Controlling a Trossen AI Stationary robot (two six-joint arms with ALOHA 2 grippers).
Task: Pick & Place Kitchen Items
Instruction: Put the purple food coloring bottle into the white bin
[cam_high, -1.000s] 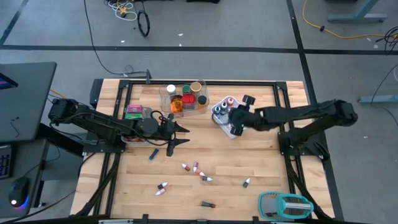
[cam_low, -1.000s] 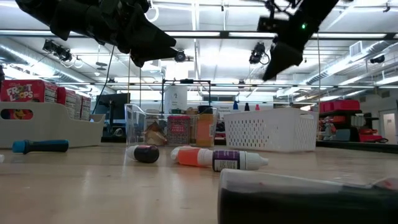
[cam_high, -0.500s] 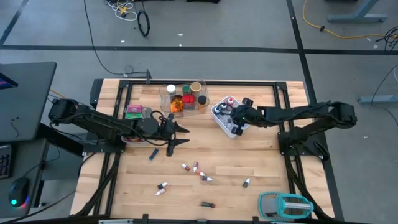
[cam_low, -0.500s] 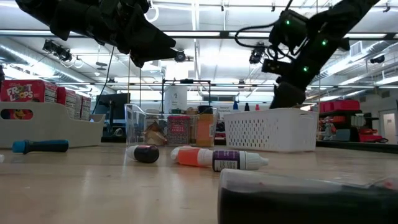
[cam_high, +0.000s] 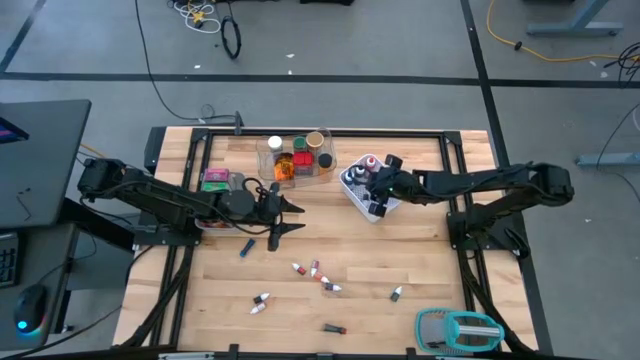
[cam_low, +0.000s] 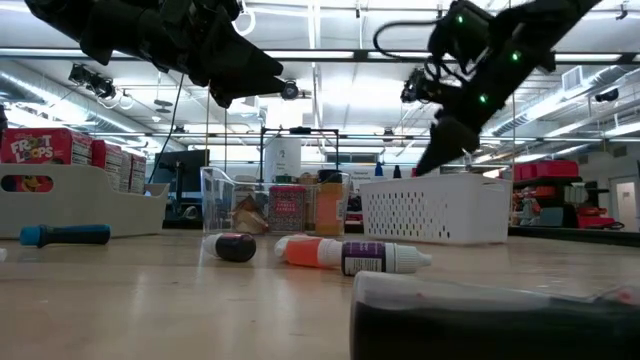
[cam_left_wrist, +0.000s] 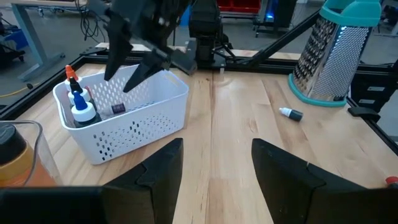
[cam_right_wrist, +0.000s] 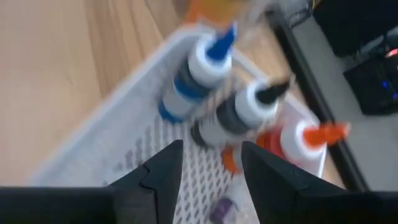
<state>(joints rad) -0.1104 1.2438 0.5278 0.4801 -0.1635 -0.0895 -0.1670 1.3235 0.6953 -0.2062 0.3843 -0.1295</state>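
A white mesh basket (cam_high: 362, 192) (cam_left_wrist: 124, 121) holds small bottles with blue (cam_right_wrist: 196, 68), black (cam_right_wrist: 239, 112) and orange (cam_right_wrist: 298, 140) caps, and a tiny vial (cam_left_wrist: 118, 107) lies on its floor. My right gripper (cam_left_wrist: 132, 70) (cam_right_wrist: 208, 180) hangs open just above the basket's inside, tipped downward, with nothing between its fingers. My left gripper (cam_left_wrist: 217, 168) (cam_high: 292, 215) waits open and level over the table's left middle. Several tiny vials (cam_high: 315, 270) lie loose on the wood toward the near edge, and one (cam_low: 345, 255) shows close in the low view.
A clear tray (cam_high: 297, 158) of jars stands at the far edge. A grey bin (cam_high: 213, 183) with boxes sits far left. A teal-and-grey grater (cam_high: 455, 328) lies at the near right corner. A blue item (cam_high: 246, 247) lies by my left gripper. Bare wood lies between the arms.
My right gripper has come down over the basket, shifted a little toward the table's left and tipped more steeply downward. My left arm has kept still.
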